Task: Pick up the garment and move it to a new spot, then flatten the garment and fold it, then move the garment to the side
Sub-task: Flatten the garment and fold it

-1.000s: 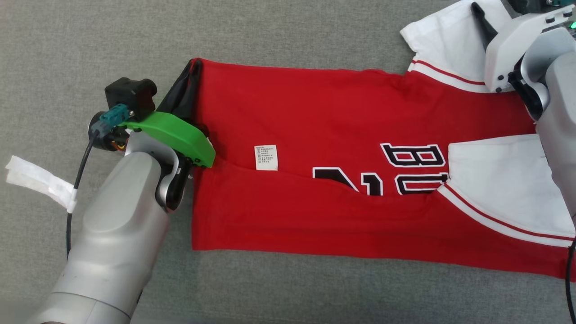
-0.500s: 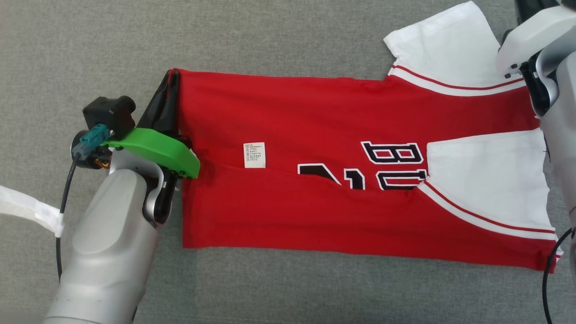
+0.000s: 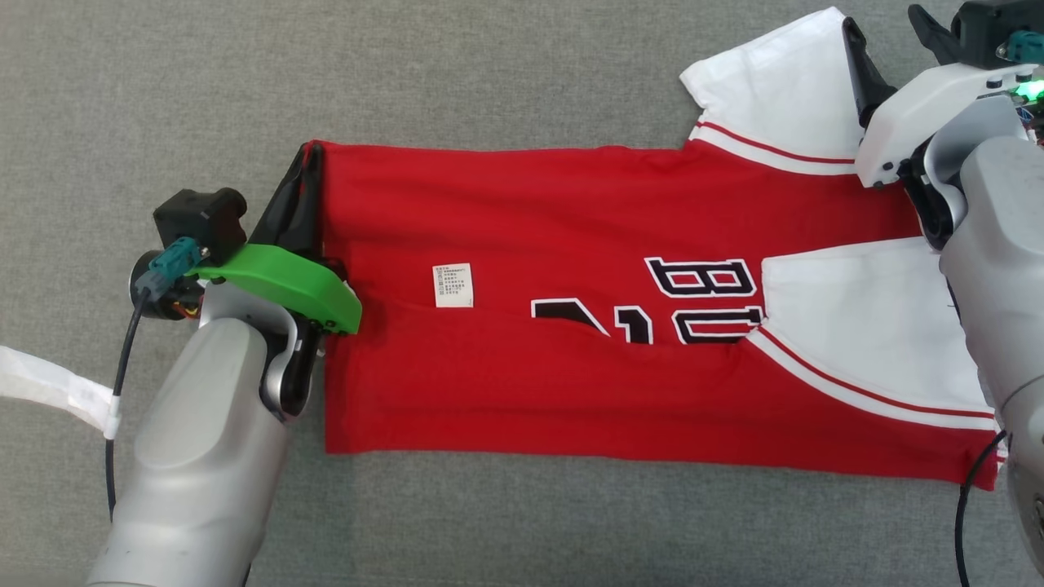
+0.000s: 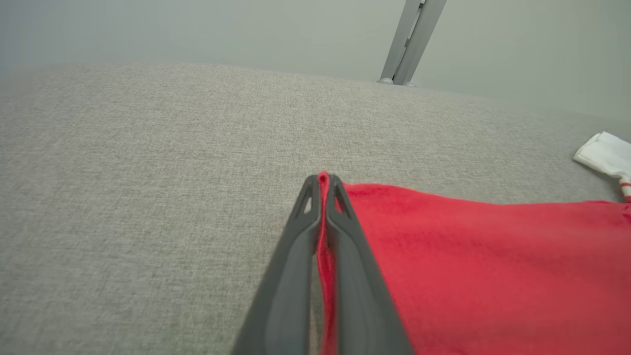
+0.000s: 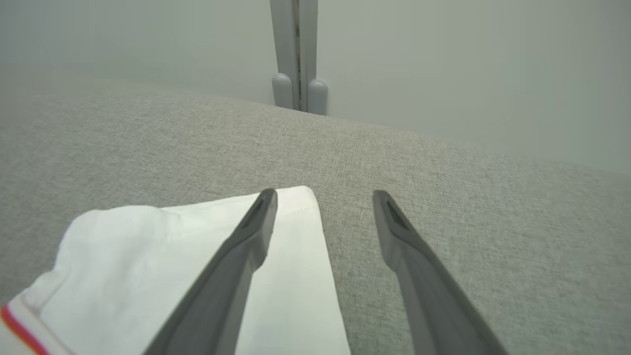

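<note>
The garment, a red jersey with white sleeves and dark "BU" lettering, lies lengthwise on the grey cloth surface with its near long edge folded over. My left gripper is shut on the far corner of the hem at the left end. In the left wrist view, red cloth is pinched between that gripper's closed fingers. My right gripper stands open at the far white sleeve. One finger is over the sleeve. The other finger is over bare surface, and nothing is between them.
The grey cloth surface spreads around the jersey on all sides. A white strip hangs on the left arm's cable at the left edge. A grey post stands against the pale wall beyond the surface's far edge.
The head view has shifted. The right gripper's fingers were out of that view half a second ago and now show open at the far sleeve. The left gripper keeps its hold on the hem.
</note>
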